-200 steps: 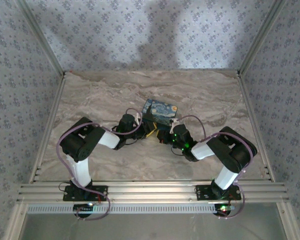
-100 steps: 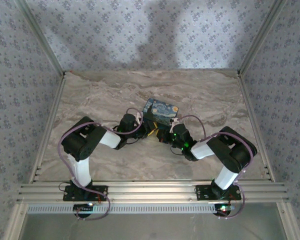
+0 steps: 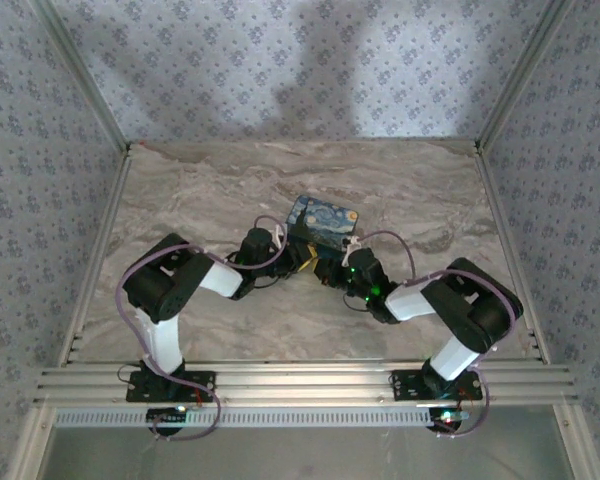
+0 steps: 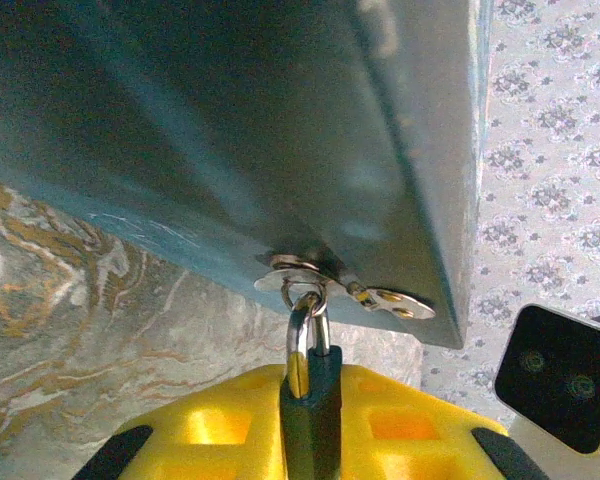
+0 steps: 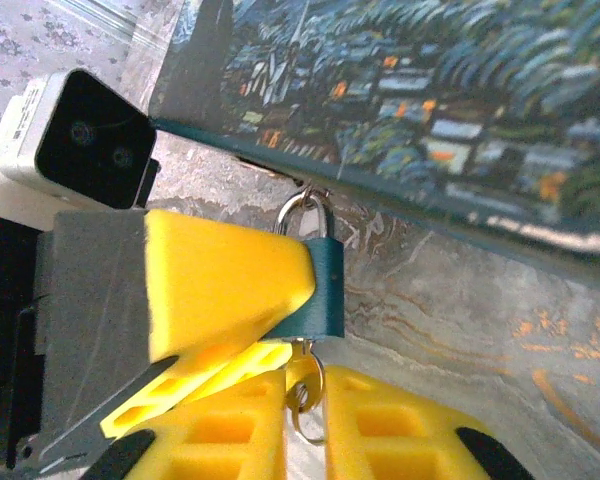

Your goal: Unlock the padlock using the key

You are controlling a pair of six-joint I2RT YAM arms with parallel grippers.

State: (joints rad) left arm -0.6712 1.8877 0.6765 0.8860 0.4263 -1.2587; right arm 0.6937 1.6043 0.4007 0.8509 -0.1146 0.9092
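The padlock hangs by its shackle from the hasp at the box edge, over the table. The left gripper clamps the padlock's body between its yellow fingers (in the right wrist view one finger presses flat on its side). A key ring hangs under the padlock, in the narrow gap of the right gripper. I cannot tell whether those fingers pinch it.

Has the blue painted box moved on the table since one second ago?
Yes. In the top view the box lies slightly further right against the marble veins of the table.
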